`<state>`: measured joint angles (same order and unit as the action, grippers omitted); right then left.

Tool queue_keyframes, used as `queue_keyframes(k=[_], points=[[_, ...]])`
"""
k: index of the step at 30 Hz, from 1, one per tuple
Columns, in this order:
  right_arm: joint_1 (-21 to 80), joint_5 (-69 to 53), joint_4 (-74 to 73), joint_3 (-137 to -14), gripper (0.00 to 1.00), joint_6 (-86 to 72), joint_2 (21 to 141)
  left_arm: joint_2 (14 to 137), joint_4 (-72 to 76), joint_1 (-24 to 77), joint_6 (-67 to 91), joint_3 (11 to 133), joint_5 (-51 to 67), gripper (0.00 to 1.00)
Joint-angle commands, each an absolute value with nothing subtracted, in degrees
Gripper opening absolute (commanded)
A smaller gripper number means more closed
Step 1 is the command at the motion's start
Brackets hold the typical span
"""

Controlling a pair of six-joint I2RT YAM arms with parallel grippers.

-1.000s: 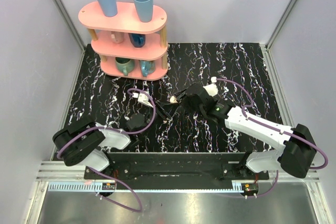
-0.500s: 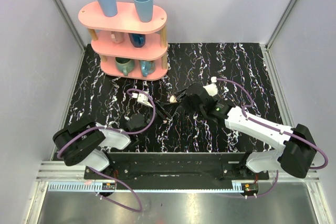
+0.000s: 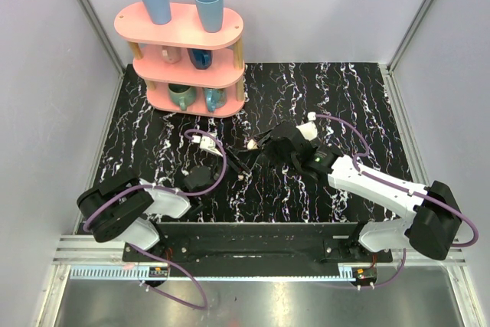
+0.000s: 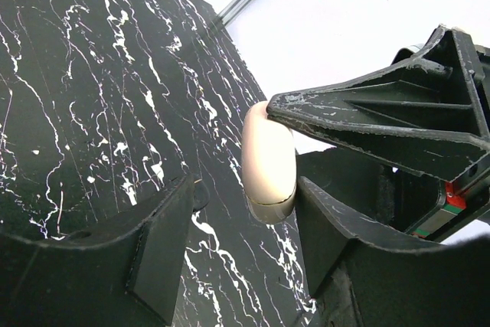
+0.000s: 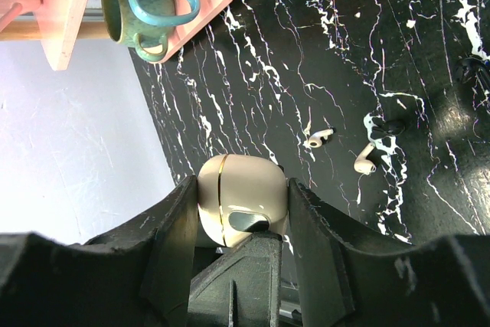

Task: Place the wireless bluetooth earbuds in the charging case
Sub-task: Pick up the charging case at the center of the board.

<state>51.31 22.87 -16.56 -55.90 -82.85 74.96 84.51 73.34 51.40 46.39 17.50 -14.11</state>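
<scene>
The charging case (image 5: pixel 243 195) is a closed, cream rounded box with a thin gold seam. My right gripper (image 5: pixel 243 189) is shut on it and holds it above the black marble table (image 3: pixel 344 105). In the top view the case (image 3: pixel 251 144) shows at the table's middle. My left gripper (image 4: pixel 246 197) is open. One of its fingers (image 5: pixel 256 273) presses the case (image 4: pixel 268 162) from below. The two wireless bluetooth earbuds (image 5: pixel 320 138) (image 5: pixel 366 160) lie side by side on the table beyond the case, free of both grippers.
A pink three-tier shelf (image 3: pixel 187 59) with blue cups and mugs stands at the back left, and its mugs (image 5: pixel 149 5) hang near the right wrist view's top. White walls and metal posts enclose the table.
My left gripper's jaws have widened slightly. The right gripper and the case have stayed put.
</scene>
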Motion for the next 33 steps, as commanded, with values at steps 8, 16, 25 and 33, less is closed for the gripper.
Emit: queue_keyframes(k=[8, 16, 25, 33], points=[[51.15, 22.67, -15.21, -55.90, 0.35, -83.23, 73.48, 84.90, 90.88, 51.15, 46.05, 19.69, -14.50, 0.59], [51.15, 22.32, -15.20, -55.72, 0.36, -83.41, 73.21, 85.16, 90.79, 51.15, 46.23, 19.95, -14.24, 0.54], [51.15, 22.15, -15.03, -55.37, 0.36, -83.58, 73.04, 85.52, 90.44, 51.15, 46.58, 20.21, -14.15, 0.33], [51.15, 21.71, -13.89, -54.67, 0.53, -82.80, 72.69, 84.46, 87.37, 50.98, 46.67, 20.57, -13.89, 0.19]])
